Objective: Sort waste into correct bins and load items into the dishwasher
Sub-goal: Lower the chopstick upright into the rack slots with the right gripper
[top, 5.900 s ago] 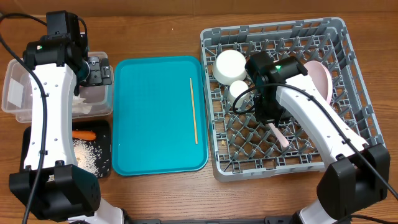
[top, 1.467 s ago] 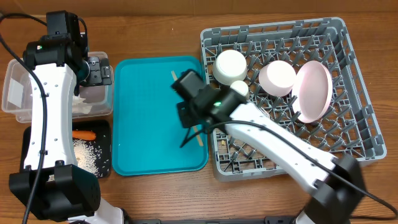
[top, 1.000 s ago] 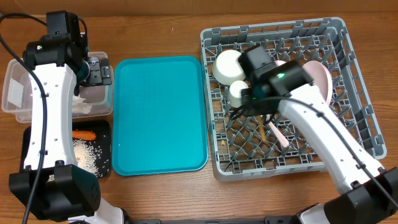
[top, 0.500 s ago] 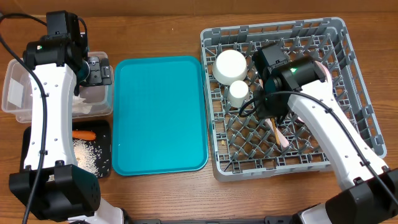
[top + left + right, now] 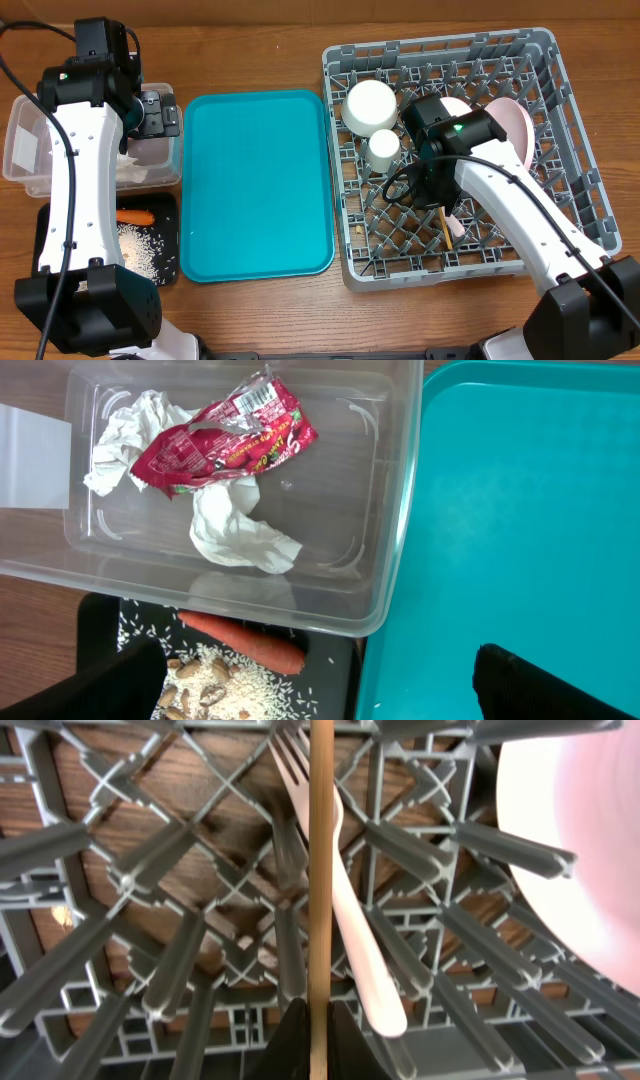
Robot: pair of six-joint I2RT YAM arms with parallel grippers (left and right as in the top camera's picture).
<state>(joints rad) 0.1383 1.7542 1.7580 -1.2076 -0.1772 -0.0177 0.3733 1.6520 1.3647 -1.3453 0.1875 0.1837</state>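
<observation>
My right gripper [image 5: 320, 1042] is shut on the thin wooden chopstick [image 5: 320, 870], holding it above the pegs of the grey dishwasher rack [image 5: 560, 60]. The chopstick [image 5: 445, 224] is above the white fork [image 5: 352, 945]. The pink plate [image 5: 517, 130] stands on edge at the right. A white bowl [image 5: 370, 103] and small cup [image 5: 383, 147] sit at the rack's back left. My left gripper [image 5: 320, 700] hangs open over the clear tub [image 5: 400, 510], which holds napkins [image 5: 240, 532] and a red wrapper [image 5: 220, 445]. In the black tray [image 5: 340, 675] lie a carrot [image 5: 245, 640] and rice [image 5: 250, 688].
The teal tray [image 5: 255, 185] lies bare between the bins and the rack. The clear tub [image 5: 25, 150] and the black tray [image 5: 50, 225] sit along the table's left edge. My right arm crosses the rack's middle, covering part of a second bowl [image 5: 455, 104].
My right gripper carried the chopstick off the teal tray to the rack and now holds it above the fork. The left arm has not moved.
</observation>
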